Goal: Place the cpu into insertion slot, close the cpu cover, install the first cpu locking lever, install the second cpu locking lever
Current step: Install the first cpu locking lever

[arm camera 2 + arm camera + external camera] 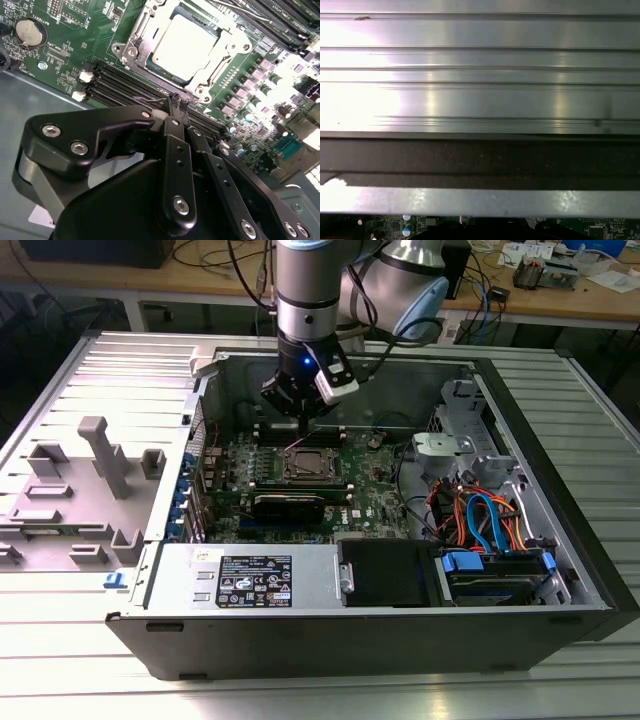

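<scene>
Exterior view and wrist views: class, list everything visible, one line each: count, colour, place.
computer case: one, dark grey, open, on the table
table: one, silver, under the case
circuit board: one, green, inside the case
cpu: one, silver-grey, in the board's socket
cpu cover: one, silver, framing the cpu
cables: several, orange and blue, exterior view's right
fixture: one, grey, exterior view's left
arm: one, silver-grey, above the case
pincer: one, black, shut, beside the cover
</scene>
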`<state>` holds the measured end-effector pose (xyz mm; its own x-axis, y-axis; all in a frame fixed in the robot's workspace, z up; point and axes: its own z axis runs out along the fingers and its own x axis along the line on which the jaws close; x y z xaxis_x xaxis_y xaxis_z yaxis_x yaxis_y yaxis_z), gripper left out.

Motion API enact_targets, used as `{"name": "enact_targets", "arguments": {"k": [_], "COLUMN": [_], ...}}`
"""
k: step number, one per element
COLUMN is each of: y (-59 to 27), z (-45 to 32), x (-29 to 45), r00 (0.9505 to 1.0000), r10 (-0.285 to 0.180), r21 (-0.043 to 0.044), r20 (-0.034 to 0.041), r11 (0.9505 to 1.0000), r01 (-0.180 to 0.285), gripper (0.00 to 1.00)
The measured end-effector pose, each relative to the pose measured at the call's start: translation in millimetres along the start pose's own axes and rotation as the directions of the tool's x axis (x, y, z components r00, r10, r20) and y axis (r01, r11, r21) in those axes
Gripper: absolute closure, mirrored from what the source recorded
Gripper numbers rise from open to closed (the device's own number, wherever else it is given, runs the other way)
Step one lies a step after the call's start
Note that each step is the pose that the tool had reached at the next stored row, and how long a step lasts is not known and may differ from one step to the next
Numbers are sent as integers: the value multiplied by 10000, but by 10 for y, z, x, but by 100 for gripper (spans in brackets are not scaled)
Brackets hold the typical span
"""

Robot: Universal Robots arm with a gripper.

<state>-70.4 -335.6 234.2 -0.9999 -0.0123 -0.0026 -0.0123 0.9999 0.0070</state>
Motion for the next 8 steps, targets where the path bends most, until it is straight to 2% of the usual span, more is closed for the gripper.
{"name": "enact_targets", "arguments": {"k": [8], "y": [11], "z": [33], "x": [-50], "r00": [10000], "r10": [0], "r21": [82], "r20": [-1], "r11": [10000], "r01": [0], "gripper": [89]}}
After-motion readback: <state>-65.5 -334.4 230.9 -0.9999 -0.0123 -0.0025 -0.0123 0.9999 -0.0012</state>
